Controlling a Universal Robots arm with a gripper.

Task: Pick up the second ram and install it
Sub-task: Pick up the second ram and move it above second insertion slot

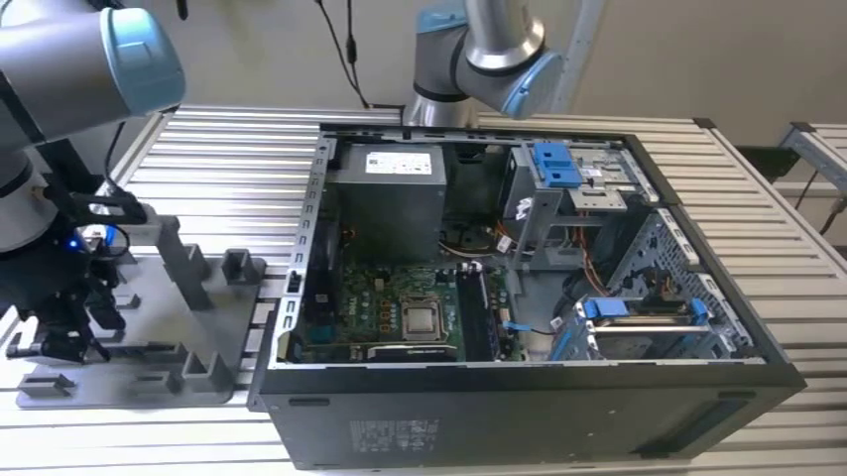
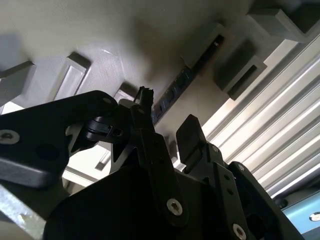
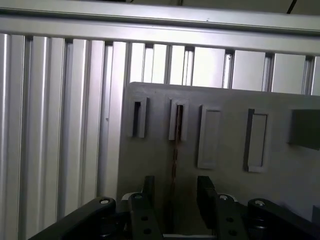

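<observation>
**A:** Exterior view first. Where is the gripper?

**B:** The gripper (image 1: pixel 60 332) hangs low over the grey slotted holder (image 1: pixel 173 327), at the exterior view's left, on the ribbed aluminium table (image 1: pixel 225 139). The open computer case (image 1: pixel 530 416) lies just beside the holder, toward the exterior view's right, with its motherboard (image 1: pixel 384 297) facing up.

**A:** And the first wrist view?

**B:** There the second ram (image 3: pixel 176 145) stands on edge in one narrow slot of the holder (image 3: pixel 285 170) and shows as a thin dark line. The gripper (image 3: pixel 176 189) straddles it. The two black fingers (image 3: pixel 205 192) are spread, one on either side, and a sliver of grey shows between each finger and the stick.

**A:** Touching it?

**B:** No contact that I can see.

**A:** Second wrist view?

**B:** The same arrangement, seen from low and to one side. The second ram (image 2: pixel 181 84) runs along its slot in the holder (image 2: pixel 150 45). The gripper (image 2: pixel 167 117) has its fingertips (image 2: pixel 190 135) apart around the stick's near end, and the slatted table (image 2: pixel 270 125) lies beyond.
</observation>
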